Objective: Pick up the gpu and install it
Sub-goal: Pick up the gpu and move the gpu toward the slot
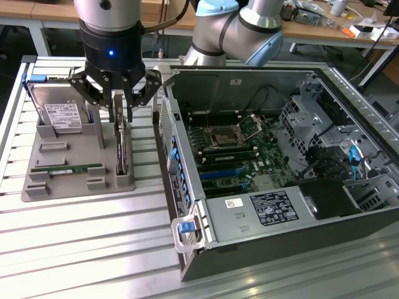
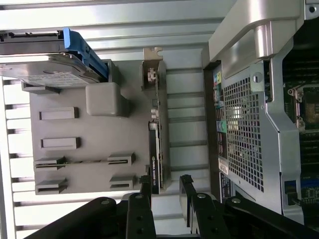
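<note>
Ext. view: the end effector point(image 1: 123, 116) hangs in the upper left of the frame, right over the gpu point(image 1: 123, 149). Its two fingers are partly open, one on each side of the card, and hold nothing. In the wrist view the end effector point(image 2: 165, 181) has the gpu point(image 2: 155, 149) btwn its fingers, much closer to one finger than the other. Can't tell if that finger touches it.

The gpu stands up on its thin edge in a slot of the gray tray point(image 1: 81, 184), along the tray edge nearest the computer case point(image 1: 262, 205). Its silver end is at the far end of the card, away from the fingers.

Edges and room:
- Btwn the tray edge w/ the gpu and the case wall there is just a thin strip of bare tabletop point(image 1: 93, 243).
- In front of the tray, lower left of the frame, lots of open tabletop.
- The case is open on top, green board showing inside.
- A blue latch point(image 1: 185, 228) sticks out at the case's near corner.

Count:
- 1 arm, 1 end effector, 2 fingers.
- 1 gpu.
- 1 hard drive point(image 1: 62, 116) w/ white label, at the tray's back left.
- 1 green memory stick point(image 1: 67, 168), lying near the tray's front.
- 1 tray, 1 case.
</note>
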Action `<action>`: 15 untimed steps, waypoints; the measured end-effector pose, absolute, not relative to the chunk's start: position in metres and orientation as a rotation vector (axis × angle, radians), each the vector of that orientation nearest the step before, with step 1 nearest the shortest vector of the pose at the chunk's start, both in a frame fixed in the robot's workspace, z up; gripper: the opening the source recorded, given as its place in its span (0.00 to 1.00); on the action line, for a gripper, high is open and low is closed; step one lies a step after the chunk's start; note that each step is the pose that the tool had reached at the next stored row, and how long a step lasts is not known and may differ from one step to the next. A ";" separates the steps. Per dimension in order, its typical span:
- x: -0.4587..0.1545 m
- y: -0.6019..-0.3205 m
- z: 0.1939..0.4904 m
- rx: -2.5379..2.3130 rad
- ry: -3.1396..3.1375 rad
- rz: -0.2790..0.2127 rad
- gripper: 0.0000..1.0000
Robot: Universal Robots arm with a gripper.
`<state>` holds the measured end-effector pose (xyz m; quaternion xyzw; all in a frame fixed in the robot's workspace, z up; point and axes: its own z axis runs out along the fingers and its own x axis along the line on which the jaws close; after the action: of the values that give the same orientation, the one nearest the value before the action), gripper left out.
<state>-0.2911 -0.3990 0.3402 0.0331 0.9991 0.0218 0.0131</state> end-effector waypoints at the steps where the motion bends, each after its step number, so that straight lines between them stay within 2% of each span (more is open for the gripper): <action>1: -0.291 -0.399 0.339 0.103 3.113 0.068 0.36; 15: -0.291 -0.399 0.331 0.103 3.113 0.068 0.36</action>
<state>-0.2911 -0.3991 0.3306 0.0331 0.9991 0.0218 0.0131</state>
